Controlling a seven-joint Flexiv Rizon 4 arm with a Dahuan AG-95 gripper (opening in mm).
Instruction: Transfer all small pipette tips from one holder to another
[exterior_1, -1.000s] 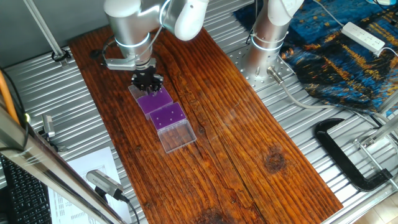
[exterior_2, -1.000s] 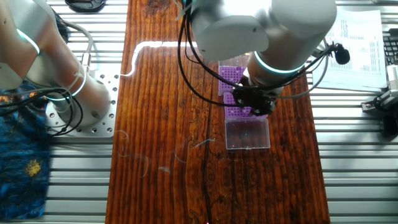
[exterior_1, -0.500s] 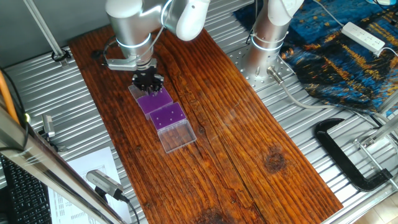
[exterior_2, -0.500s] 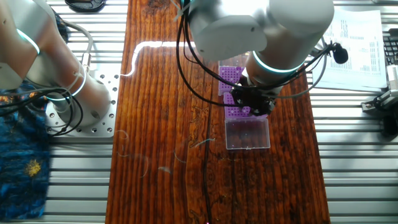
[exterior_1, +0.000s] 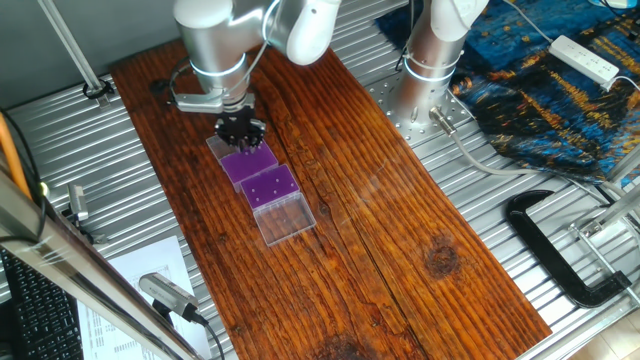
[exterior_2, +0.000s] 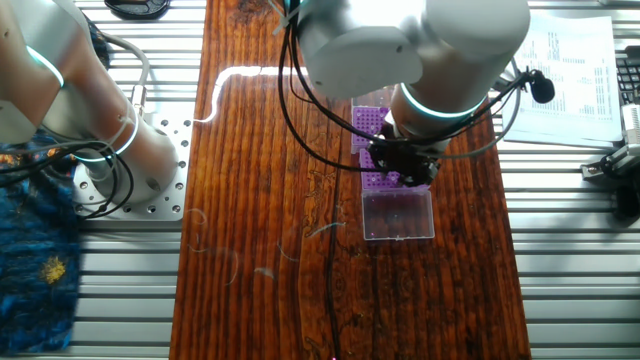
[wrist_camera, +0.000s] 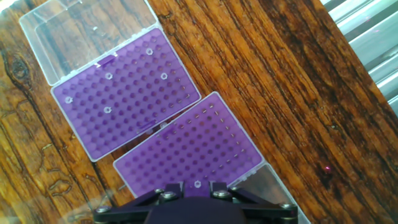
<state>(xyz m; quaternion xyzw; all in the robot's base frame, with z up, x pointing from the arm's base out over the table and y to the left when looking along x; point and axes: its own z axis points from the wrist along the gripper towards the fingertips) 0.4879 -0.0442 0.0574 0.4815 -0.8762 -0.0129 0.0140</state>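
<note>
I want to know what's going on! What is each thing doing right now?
Upper purple rack: clear lid flipped open, five small white tips sitting in its holes.
Lower purple rack: one tip showing near the gripper.
Gripper: right above the lower rack; open or shut, cannot tell.

Directly beneath the claw (wrist_camera: 189, 186) lies one purple perforated plastic rack (wrist_camera: 193, 149), a small whitish pipette tip (wrist_camera: 197, 183) seated in it right at the claw. Just ahead of the claw, touching that rack, lies a second purple perforated plastic rack (wrist_camera: 124, 93) holding several small whitish pipette tips (wrist_camera: 107, 109). Its clear hinged plastic lid (wrist_camera: 87, 31) lies open beyond, farthest from the claw, all on the dark wooden plank table (wrist_camera: 280, 93).
</note>
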